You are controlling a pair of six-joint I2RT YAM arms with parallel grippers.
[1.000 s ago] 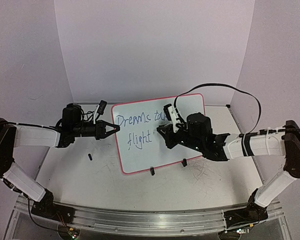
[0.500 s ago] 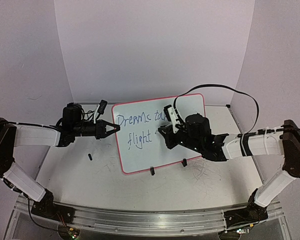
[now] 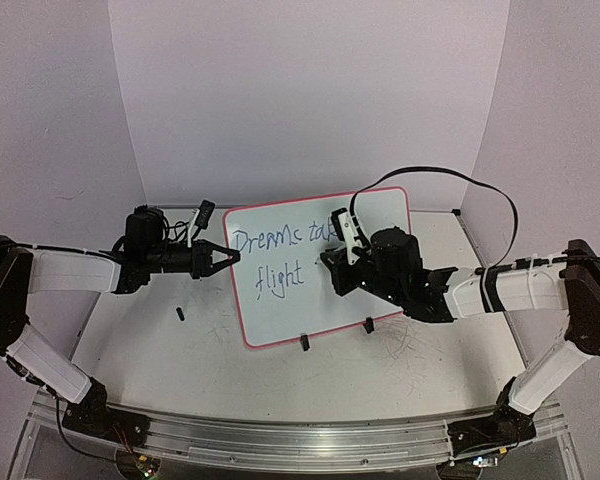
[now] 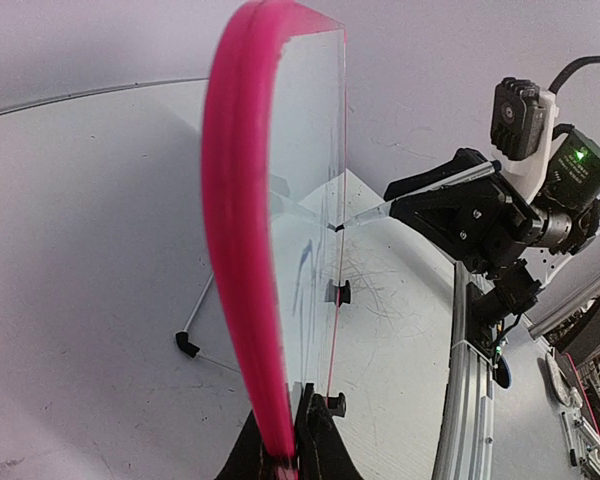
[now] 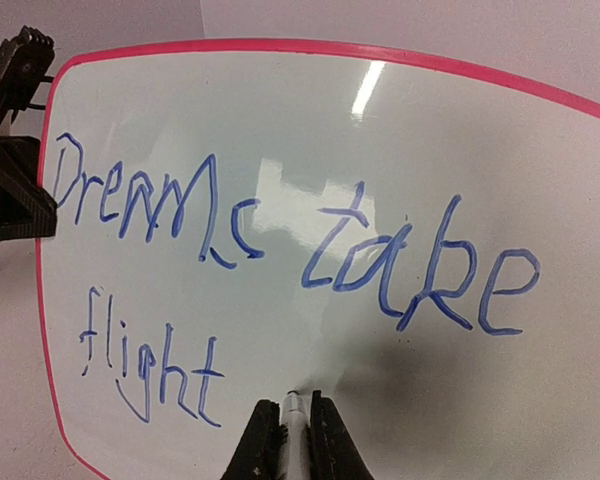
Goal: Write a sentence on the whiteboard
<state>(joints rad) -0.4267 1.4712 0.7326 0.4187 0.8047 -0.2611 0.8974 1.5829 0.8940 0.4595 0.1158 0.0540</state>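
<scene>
The whiteboard [image 3: 315, 312] stands tilted on the table, pink-rimmed, with "Dreams take flight" written on it in blue. My left gripper [image 3: 234, 257] is shut on its left rim [image 4: 242, 250], the pink edge pinched between the fingers [image 4: 325, 462]. My right gripper [image 3: 333, 266] is shut on a marker [image 5: 295, 425]. The marker's tip sits at the board face [image 5: 280, 130], right of "flight" and below "take". From the left wrist the marker [image 4: 368, 212] shows slanting to the board's front.
Two black clip feet [image 3: 305, 343] [image 3: 368, 324] hold the board's lower edge. A small black cap [image 3: 180, 314] lies on the scuffed tabletop left of the board. A black cable [image 3: 450, 175] loops above the right arm. Flat white walls close the back.
My right gripper with the marker has shifted slightly to the right along the board. The left gripper and the board have stayed put.
</scene>
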